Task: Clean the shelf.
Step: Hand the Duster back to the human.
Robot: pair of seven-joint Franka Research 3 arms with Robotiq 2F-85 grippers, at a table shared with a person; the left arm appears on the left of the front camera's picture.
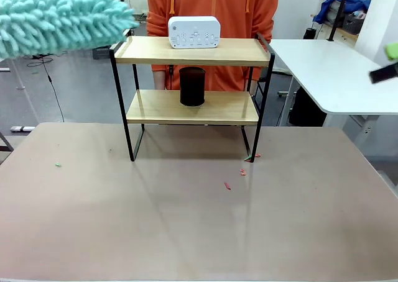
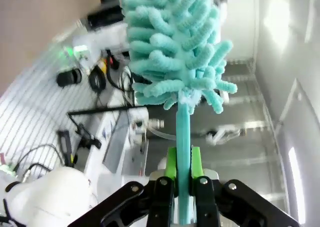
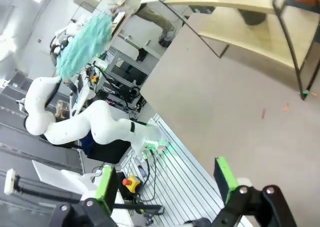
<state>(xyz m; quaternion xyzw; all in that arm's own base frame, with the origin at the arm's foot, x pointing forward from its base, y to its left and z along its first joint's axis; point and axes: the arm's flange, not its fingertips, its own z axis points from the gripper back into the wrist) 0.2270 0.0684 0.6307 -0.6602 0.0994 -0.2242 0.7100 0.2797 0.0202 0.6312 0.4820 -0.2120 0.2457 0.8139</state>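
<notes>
Shelf [image 1: 193, 51]: stands on the far middle of the brown table [image 1: 186, 220], just in front of a person in an orange top [image 1: 211, 9].
Top board: carries a white device with buttons [image 1: 194, 31], near the middle.
Lower board: carries a black cylindrical cup [image 1: 192, 86] (upright; what is inside cannot be made out).
Table surface: a few small red scraps [image 1: 227, 186] lie near the shelf's front right leg, a green speck [image 1: 57, 164] far to the left.
Left gripper [image 2: 184, 179]: green pads clamped tight on the teal handle of a fluffy teal duster [image 2: 172, 42]; the duster head hangs in the air at the upper left, its tip just beside the top board's left end.
Right gripper [image 3: 165, 179]: fingers spread wide, holding nothing, raised off to the table's right side and looking back across it toward the shelf.
</notes>
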